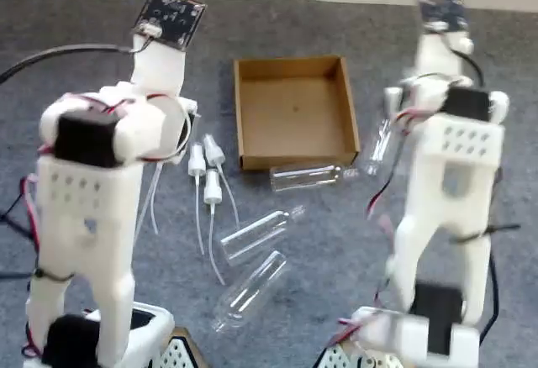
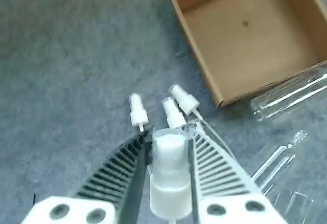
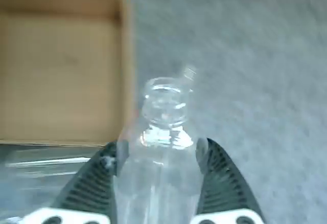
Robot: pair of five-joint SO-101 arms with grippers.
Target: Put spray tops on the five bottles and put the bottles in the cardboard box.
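The left gripper (image 2: 169, 134) is clamped on a white spray top (image 2: 168, 175), whose long axis runs along the fingers; which end points outward I cannot tell. It hangs above the grey mat (image 1: 84, 15), just off the left wall of the cardboard box (image 1: 290, 66). The right gripper (image 3: 158, 147) is closed around a clear bottle (image 3: 162, 132) w/ no top on it. Its long axis also runs along the fingers, and the open neck points away from the wrist. In the high view this bottle is hidden by the right gripper, to the right of the box, so the box lies btw. the two held parts and they are well apart. I judge this as the 1st assembly: the top's tube end must meet that open neck, so both axes need to come into one line. Three loose spray tops (image 1: 212, 188) lie near the box's front-left corner. One bare bottle (image 1: 307, 176) lies along the box's front wall, one just off its right wall, and two more bottles (image 1: 256, 233) lie nearer the arms, all on their sides.
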